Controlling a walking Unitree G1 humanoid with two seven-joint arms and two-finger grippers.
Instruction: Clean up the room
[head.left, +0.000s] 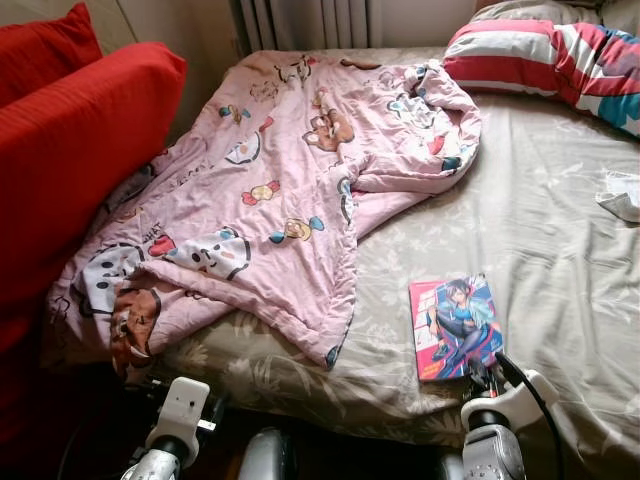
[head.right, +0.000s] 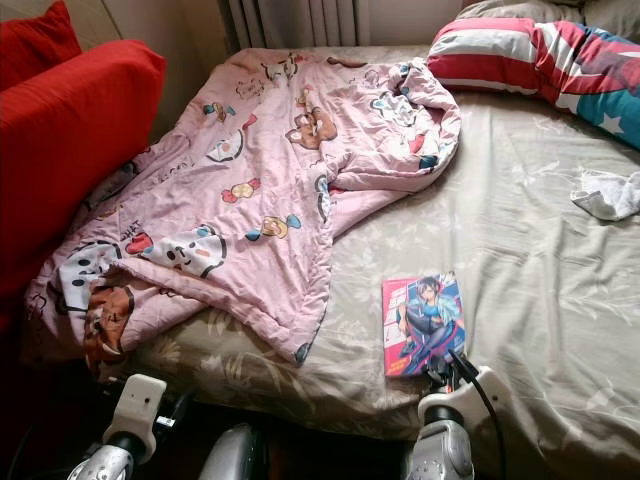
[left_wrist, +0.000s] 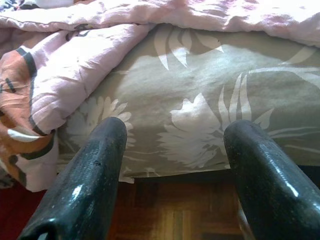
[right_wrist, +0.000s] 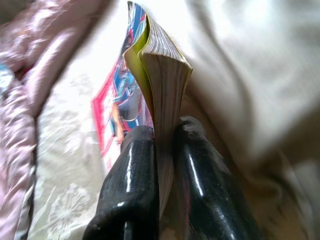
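Observation:
A comic book (head.left: 455, 325) with a pink and blue cover lies on the bed (head.left: 540, 230) near its front edge. My right gripper (head.left: 486, 378) is at the book's near edge, shut on the book (right_wrist: 162, 85), whose pages sit pinched between the two black fingers (right_wrist: 131, 185). A crumpled pink cartoon blanket (head.left: 280, 190) covers the bed's left half. My left gripper (left_wrist: 172, 150) is low by the bed's front edge, open and holding nothing, facing the beige leaf-print sheet and the blanket's corner (left_wrist: 45, 95).
Red cushions (head.left: 70, 140) rise along the left side. A striped red, white and blue pillow (head.left: 560, 55) lies at the bed's far right. A crumpled white cloth (head.right: 608, 192) rests at the right edge. Wooden floor (left_wrist: 170, 210) runs below the mattress.

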